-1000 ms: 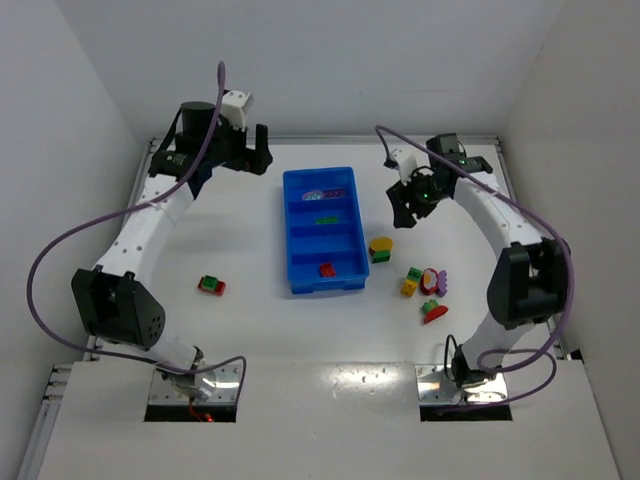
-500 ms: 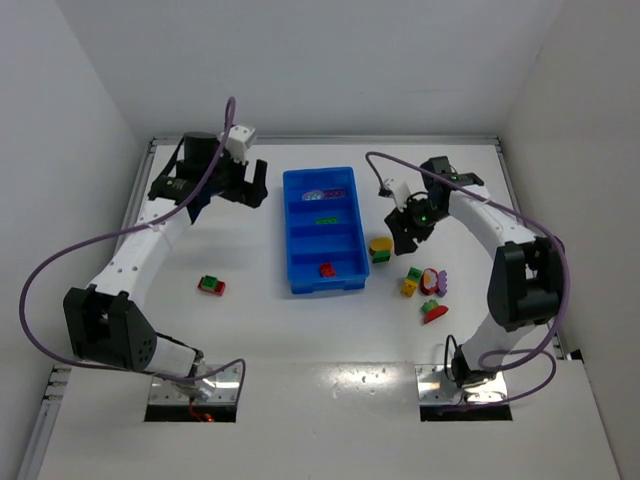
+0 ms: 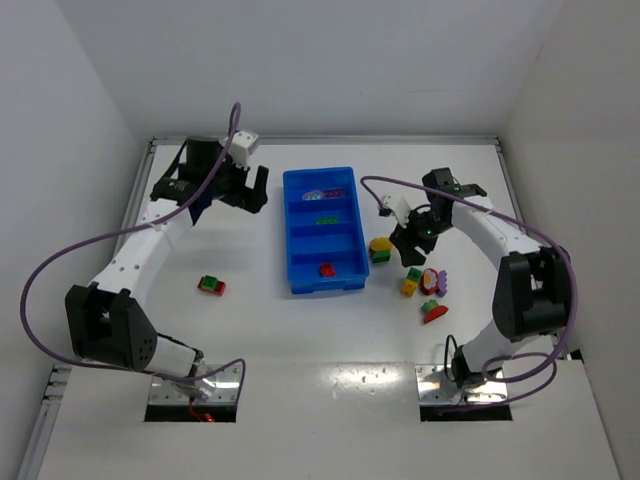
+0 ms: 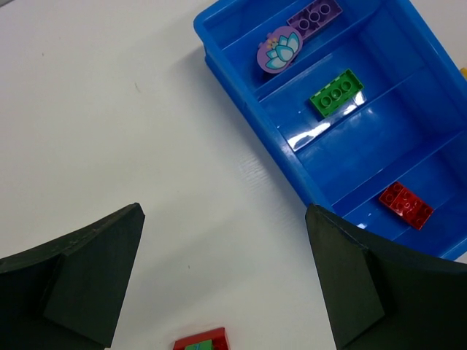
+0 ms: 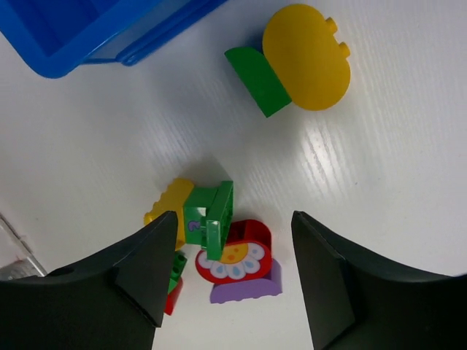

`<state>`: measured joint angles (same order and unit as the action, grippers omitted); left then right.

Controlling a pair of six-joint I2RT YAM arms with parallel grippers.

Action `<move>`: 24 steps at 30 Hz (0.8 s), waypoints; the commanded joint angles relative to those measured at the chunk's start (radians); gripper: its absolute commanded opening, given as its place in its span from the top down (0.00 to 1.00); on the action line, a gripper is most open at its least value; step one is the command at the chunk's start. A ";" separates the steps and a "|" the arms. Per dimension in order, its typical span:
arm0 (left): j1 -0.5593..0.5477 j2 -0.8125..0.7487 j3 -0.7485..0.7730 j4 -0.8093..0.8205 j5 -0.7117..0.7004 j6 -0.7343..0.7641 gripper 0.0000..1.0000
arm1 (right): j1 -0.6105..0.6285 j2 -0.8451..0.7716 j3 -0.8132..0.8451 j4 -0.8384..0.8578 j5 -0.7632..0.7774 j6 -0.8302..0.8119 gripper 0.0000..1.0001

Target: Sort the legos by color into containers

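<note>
The blue tray lies mid-table, its containers in a row. The far one holds a purple flower piece and a purple brick. A green brick and a red brick lie in others. My left gripper hangs open left of the tray, above bare table, with a red-green lego below it. My right gripper is open over a green block, a yellow block, a red flower piece and a purple piece. A yellow rounded piece and a green wedge lie near the tray corner.
A red-and-green piece lies nearest the front on the right. The lone red-green lego sits left of the tray. White walls close in the table on three sides. Purple cables loop from both arms.
My right gripper has moved nearer and lower, from beside the tray's far end to above the cluster of pieces. The left gripper shifted slightly nearer, still open.
</note>
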<state>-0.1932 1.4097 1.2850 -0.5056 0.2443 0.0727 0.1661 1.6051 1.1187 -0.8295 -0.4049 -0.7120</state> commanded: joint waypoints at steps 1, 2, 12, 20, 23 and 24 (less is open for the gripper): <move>0.011 0.021 -0.003 0.016 0.021 0.021 0.00 | 0.006 0.036 0.088 -0.028 -0.058 -0.193 0.35; 0.011 0.021 0.010 0.016 0.021 0.021 0.00 | -0.003 0.048 0.101 -0.045 -0.090 -0.229 0.35; 0.011 0.060 0.019 0.016 -0.007 0.030 0.00 | 0.044 0.262 0.270 -0.151 -0.112 -0.537 0.00; 0.020 0.090 0.019 0.016 -0.039 0.039 0.00 | 0.085 0.352 0.332 -0.164 -0.103 -0.557 0.00; 0.020 0.109 0.028 0.016 -0.048 0.049 0.00 | 0.095 0.362 0.323 -0.165 -0.103 -0.557 0.00; 0.020 0.109 0.028 0.016 -0.048 0.049 0.00 | 0.104 0.362 0.314 -0.139 -0.103 -0.557 0.00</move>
<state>-0.1844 1.5105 1.2854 -0.5079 0.2077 0.1066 0.2531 1.9648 1.4120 -0.9615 -0.4652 -1.2259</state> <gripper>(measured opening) 1.000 0.997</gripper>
